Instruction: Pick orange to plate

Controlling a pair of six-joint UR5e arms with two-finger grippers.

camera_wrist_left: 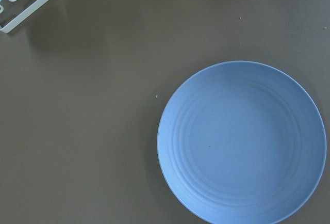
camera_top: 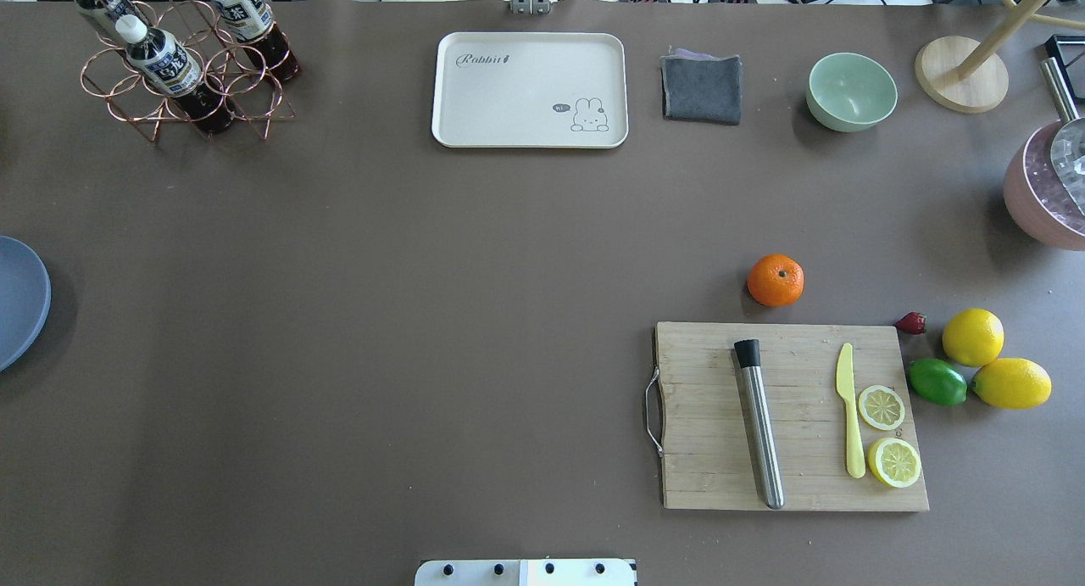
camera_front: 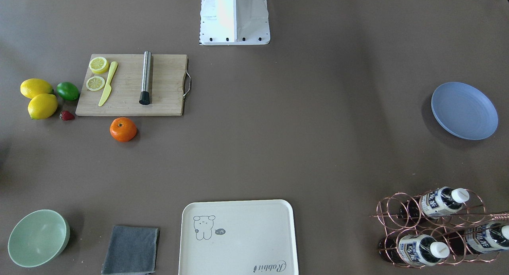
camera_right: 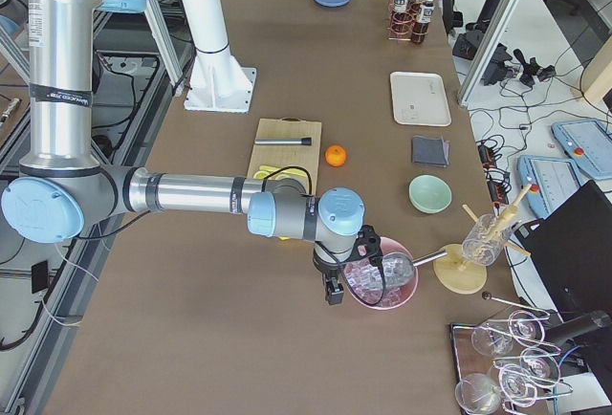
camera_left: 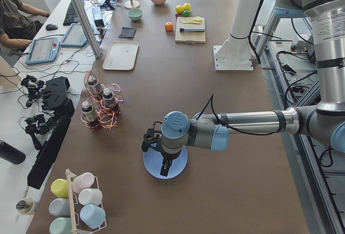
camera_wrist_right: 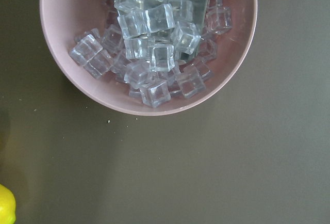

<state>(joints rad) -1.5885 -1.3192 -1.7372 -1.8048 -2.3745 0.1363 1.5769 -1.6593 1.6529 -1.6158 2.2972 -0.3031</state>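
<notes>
The orange (camera_front: 123,129) sits on the brown table just off the cutting board's edge, also visible in the overhead view (camera_top: 776,280). The blue plate (camera_front: 464,110) lies empty at the table's far end on my left side, cut by the frame edge overhead (camera_top: 17,302). My left gripper (camera_left: 163,166) hangs right over the plate (camera_wrist_left: 242,141), which shows at the lower right of the left wrist view. My right gripper (camera_right: 333,291) hovers beside a pink bowl at the other end, well away from the orange (camera_right: 335,155). Both grippers show only in the side views, so I cannot tell whether either is open or shut.
A wooden cutting board (camera_top: 792,416) holds a steel muddler, a yellow knife and lemon slices. Lemons (camera_top: 973,337), a lime (camera_top: 937,381) and a strawberry lie beside it. A pink bowl of ice cubes (camera_wrist_right: 149,43), green bowl (camera_top: 851,92), grey cloth (camera_top: 701,87), cream tray (camera_top: 530,90) and bottle rack (camera_top: 182,60) line the far edge.
</notes>
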